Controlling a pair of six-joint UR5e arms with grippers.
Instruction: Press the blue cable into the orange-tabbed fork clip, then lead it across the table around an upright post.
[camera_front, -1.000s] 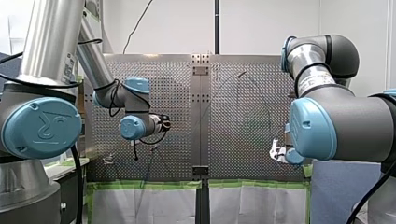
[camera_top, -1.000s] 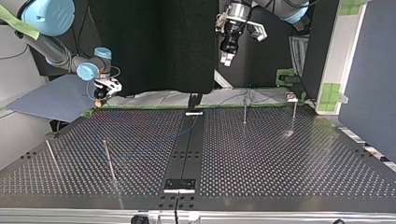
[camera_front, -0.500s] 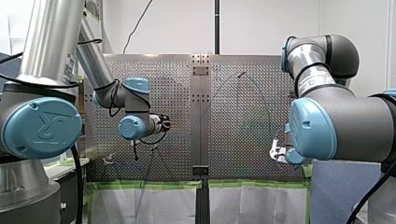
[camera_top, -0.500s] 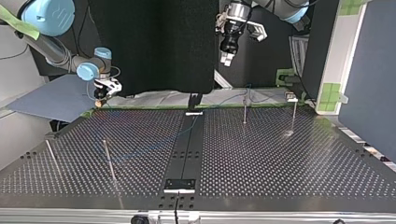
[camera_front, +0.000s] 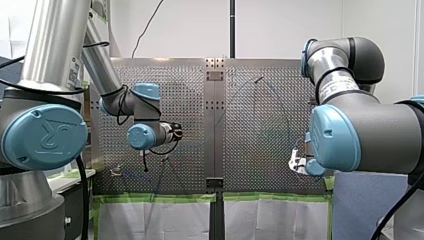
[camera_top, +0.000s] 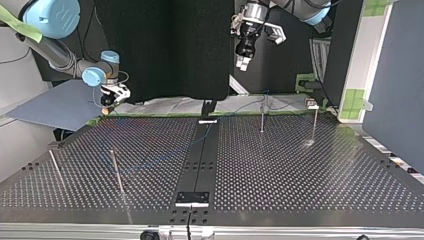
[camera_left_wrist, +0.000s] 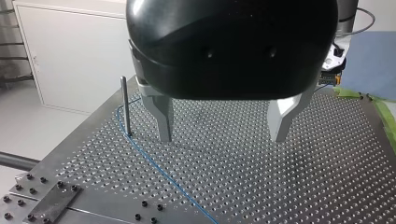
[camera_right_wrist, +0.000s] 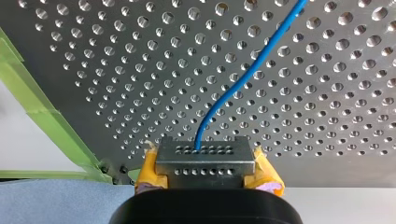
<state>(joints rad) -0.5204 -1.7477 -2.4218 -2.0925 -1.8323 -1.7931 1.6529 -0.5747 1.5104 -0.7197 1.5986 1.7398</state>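
Thin blue cable (camera_right_wrist: 232, 89) curves across the perforated metal table (camera_left_wrist: 327, 177), its end pinched between my right gripper's (camera_right_wrist: 205, 156) yellow pads at the green-taped edge (camera_right_wrist: 60, 126). It passes, apparently touching, the base of a slim upright steel post (camera_left_wrist: 124, 105). My left gripper (camera_left_wrist: 222, 126) hovers well away from that post, fingers spread, open table ahead.

I count four posts (camera_top: 117, 172), two on each side of the table's (camera_top: 300, 175) middle strip (camera_top: 200, 160). One table, one cable (camera_right_wrist: 201, 130). Two grippers, both mine: one left gripper (camera_left_wrist: 222, 137), one right gripper (camera_right_wrist: 205, 161).
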